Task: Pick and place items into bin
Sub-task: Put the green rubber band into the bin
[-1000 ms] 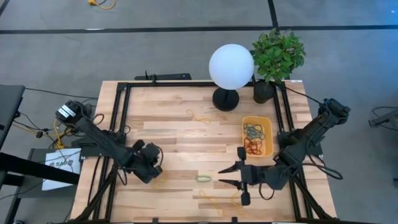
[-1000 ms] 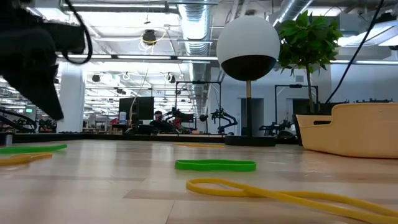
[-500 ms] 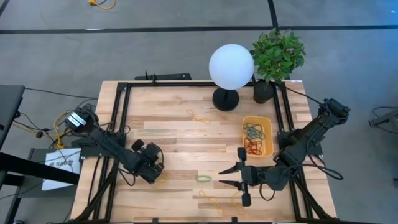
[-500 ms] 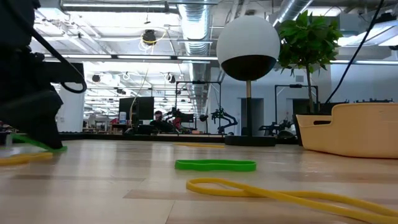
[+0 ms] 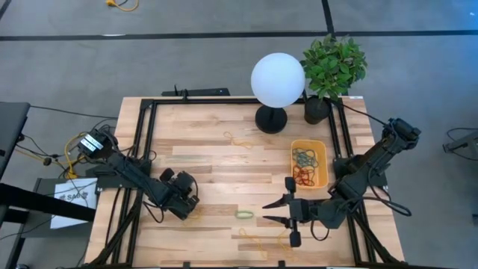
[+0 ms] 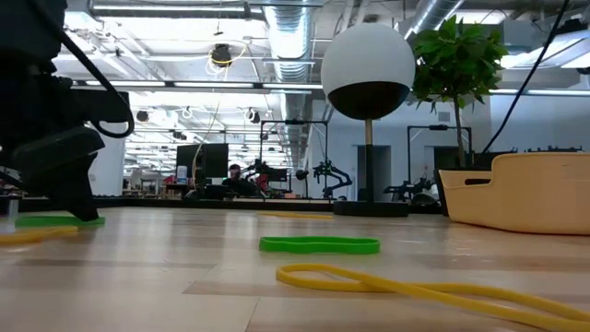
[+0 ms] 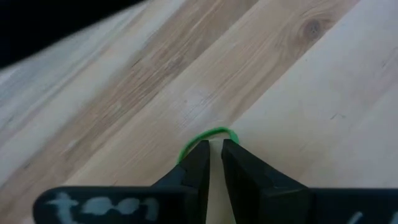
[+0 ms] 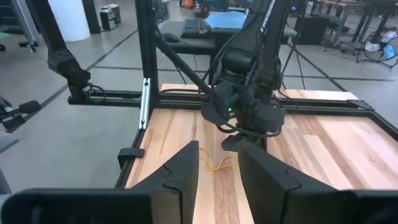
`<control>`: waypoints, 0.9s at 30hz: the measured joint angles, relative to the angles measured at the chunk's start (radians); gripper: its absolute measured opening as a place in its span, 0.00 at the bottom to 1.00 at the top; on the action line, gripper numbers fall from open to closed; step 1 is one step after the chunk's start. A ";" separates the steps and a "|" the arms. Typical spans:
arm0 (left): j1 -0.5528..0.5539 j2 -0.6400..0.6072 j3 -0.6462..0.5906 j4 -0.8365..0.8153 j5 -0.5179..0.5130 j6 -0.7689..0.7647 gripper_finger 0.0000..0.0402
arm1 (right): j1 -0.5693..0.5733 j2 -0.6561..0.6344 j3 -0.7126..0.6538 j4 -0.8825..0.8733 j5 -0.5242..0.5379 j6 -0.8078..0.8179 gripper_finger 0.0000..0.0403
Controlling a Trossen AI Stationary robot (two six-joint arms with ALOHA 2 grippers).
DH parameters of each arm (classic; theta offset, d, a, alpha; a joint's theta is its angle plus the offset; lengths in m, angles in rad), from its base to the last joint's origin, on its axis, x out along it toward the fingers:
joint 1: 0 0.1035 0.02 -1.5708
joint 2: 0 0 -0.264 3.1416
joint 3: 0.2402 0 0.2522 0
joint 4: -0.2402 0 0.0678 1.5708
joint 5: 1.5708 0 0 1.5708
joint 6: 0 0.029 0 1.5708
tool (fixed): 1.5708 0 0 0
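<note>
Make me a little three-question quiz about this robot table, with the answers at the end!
1. True or false: the yellow bin has rubber bands in it.
2. What colour is the band at the left gripper's fingertips?
3. Which is nearer the plant: A) the white globe lamp, B) the right gripper?

Key: 1 true; 2 green; 3 A.

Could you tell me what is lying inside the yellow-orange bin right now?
The bin holds a tangle of blue-green bands and red bands; anything beneath them is hidden.
</note>
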 joint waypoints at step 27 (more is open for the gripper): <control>-0.004 0.000 0.006 0.235 0.027 0.107 0.09 | 0.000 0.000 0.000 0.000 0.000 0.000 0.27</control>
